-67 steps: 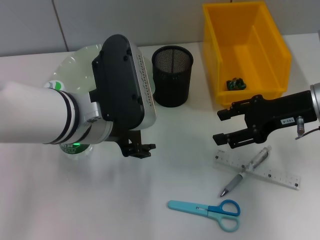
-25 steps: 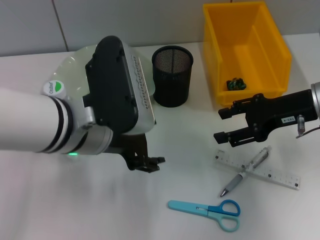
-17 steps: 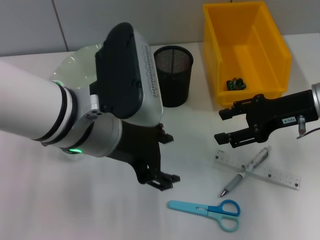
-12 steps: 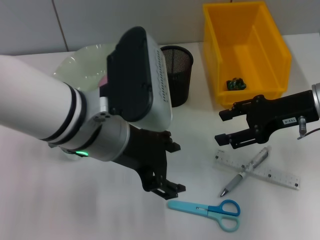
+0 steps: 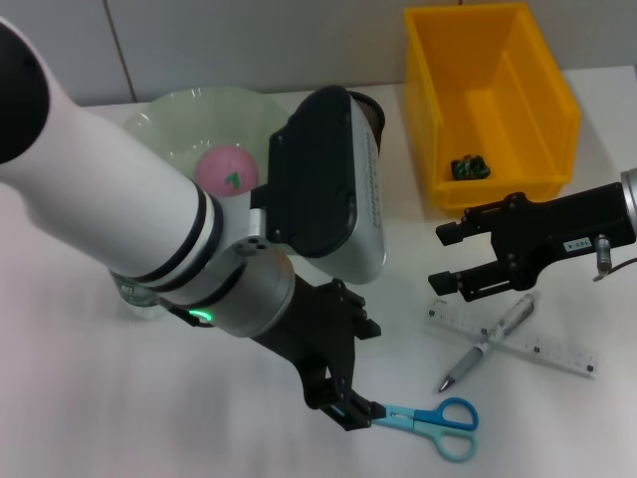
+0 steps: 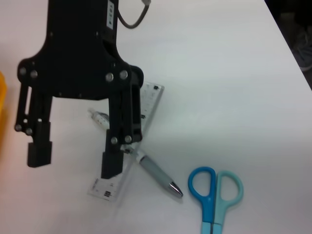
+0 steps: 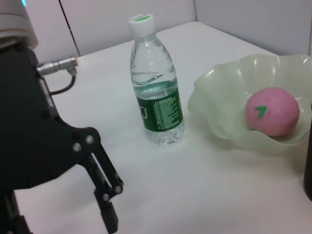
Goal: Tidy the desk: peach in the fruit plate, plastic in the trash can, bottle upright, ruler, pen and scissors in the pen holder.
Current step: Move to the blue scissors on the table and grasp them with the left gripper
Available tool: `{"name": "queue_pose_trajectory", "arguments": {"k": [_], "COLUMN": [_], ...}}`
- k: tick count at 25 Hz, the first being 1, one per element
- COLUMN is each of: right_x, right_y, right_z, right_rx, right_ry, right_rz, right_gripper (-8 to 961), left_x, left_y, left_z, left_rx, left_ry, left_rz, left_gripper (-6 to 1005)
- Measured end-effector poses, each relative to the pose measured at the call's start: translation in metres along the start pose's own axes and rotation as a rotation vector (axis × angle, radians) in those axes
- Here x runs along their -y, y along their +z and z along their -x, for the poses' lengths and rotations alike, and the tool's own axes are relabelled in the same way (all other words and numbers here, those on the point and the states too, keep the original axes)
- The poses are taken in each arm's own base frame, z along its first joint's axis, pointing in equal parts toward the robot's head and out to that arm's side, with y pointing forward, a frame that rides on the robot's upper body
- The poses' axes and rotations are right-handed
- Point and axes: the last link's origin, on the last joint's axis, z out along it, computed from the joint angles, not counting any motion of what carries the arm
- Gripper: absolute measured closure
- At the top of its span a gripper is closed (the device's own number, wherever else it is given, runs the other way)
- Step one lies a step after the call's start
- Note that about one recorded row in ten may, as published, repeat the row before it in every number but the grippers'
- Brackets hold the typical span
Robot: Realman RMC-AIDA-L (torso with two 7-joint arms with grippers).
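Note:
My left gripper (image 5: 363, 371) hangs open low over the table, its lower fingertip just at the blade tip of the blue scissors (image 5: 430, 422). Farther right, my right gripper (image 5: 440, 258) is open with nothing in it, just above the clear ruler (image 5: 552, 351) and the grey pen (image 5: 491, 341) lying across it. The pink peach (image 5: 227, 169) lies in the pale green fruit plate (image 5: 179, 115). In the right wrist view the bottle (image 7: 156, 97) stands upright beside the plate. A dark scrap of plastic (image 5: 466, 167) sits in the yellow trash can (image 5: 542, 80). The black mesh pen holder (image 5: 370, 108) is mostly hidden behind my left arm.
My bulky left arm covers the table's middle. In the left wrist view the right gripper (image 6: 75, 161) hangs over the ruler (image 6: 148, 100), pen (image 6: 157, 171) and scissors (image 6: 214, 187). A grey wall runs along the table's back edge.
My left arm has swung right and back toward me, level, to the scissors, uncovering the plate and peach. Its gripper has stayed just as open. The right arm has hardly moved.

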Motion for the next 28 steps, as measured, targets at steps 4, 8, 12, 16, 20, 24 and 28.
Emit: {"name": "queue_pose_trajectory", "arguments": {"k": [4,8,12,16,20,24,28], "right_x": [-0.002,-0.002,0.000,0.000,0.001,0.003,0.004], "right_y": [0.000,0.001,-0.001,-0.003,-0.004,-0.007,-0.007], "right_z": [0.000,0.001,0.001,0.002,0.002,0.002,0.002], "right_rx": [-0.002,-0.009,-0.013,-0.014,-0.016,-0.020,-0.021], "right_ry": [-0.002,-0.009,-0.014,-0.017,-0.020,-0.022,-0.022], "right_rz": [0.012,0.017,0.012,0.009,0.006,-0.003,-0.006], "right_gripper": [213,212,212,212,212,212,213], "left_x": [0.004,0.006,0.006,0.006,0.005,0.008,0.009], "left_y": [0.006,0.009,0.013,0.015,0.019,0.022,0.025], "left_z": [0.001,0.002,0.000,-0.001,-0.003,-0.002,-0.002], "left_rx": [0.019,0.032,0.043,0.048,0.054,0.071,0.074], "left_ry": [-0.010,-0.013,-0.007,0.003,0.019,0.015,0.019], "left_rz": [0.021,0.029,0.034,0.036,0.031,0.040,0.039], "left_gripper": [203,203,203,204,204,204,204]}}
